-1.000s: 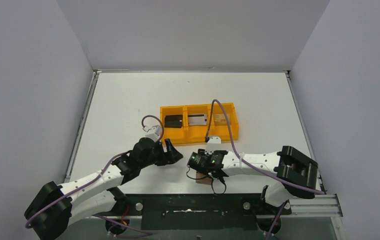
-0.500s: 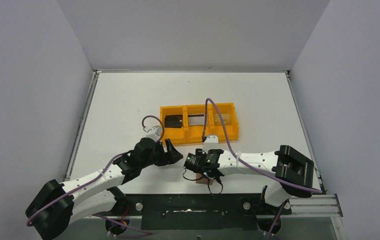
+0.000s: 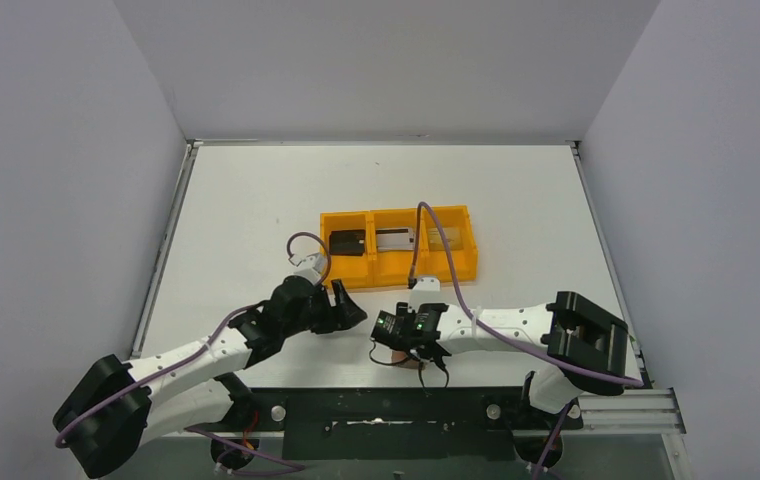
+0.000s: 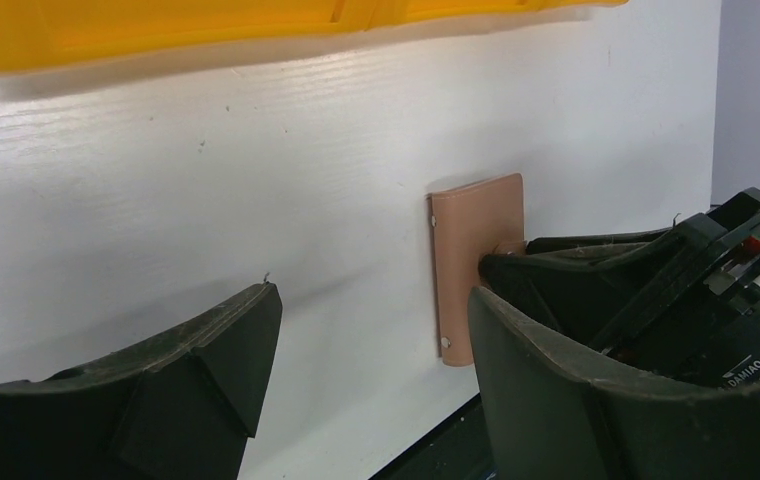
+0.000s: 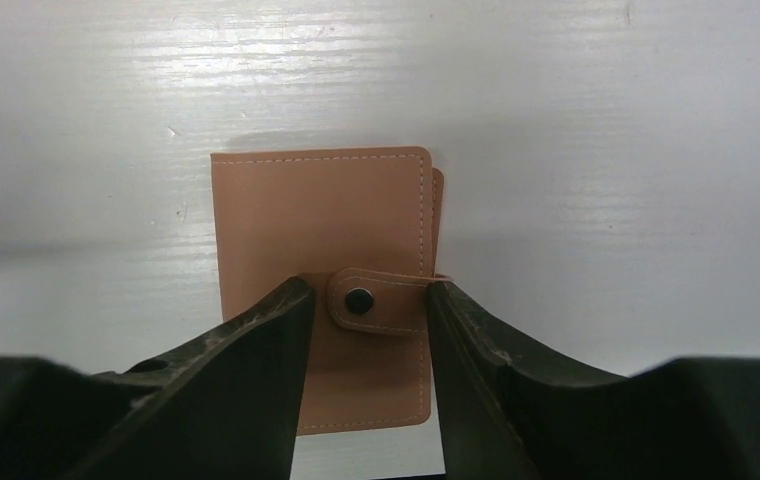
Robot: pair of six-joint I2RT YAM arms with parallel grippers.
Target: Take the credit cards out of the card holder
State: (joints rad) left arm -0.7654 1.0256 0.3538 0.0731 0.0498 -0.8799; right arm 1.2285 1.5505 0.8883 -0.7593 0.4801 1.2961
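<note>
Item: card holder [image 5: 316, 220], tan-brown leather, stitched edge. It is laid flat on the white table [image 3: 256, 200] close to the near edge, in front of the tray [image 3: 398, 268] and apart from it. It is folded shut, with the tab [image 5: 401, 308] closed over the cover and the dark snap fastened. Right gripper [image 5: 368, 297]: set directly above the holder with the jaws part-open, about the width of the tab. One finger is placed on each side of the tab and the snap is seen in the gap; no grip on the leather can be made out. Left gripper [image 4: 374, 300]: held low over bare table to the left of the holder, just beside the right gripper. Its jaws are spread wide and nothing is seen between them. Tray: orange plastic, three compartments in a row, placed mid-table beyond both grippers. Contents: black card [image 3: 348, 242] in the left compartment, grey card [image 3: 394, 240] in the middle, tan card [image 3: 441, 237] in the right, the last partly crossed by the right arm's purple cable [image 3: 418, 230]. All three cards are seen lying in the tray, none in the holder.
</note>
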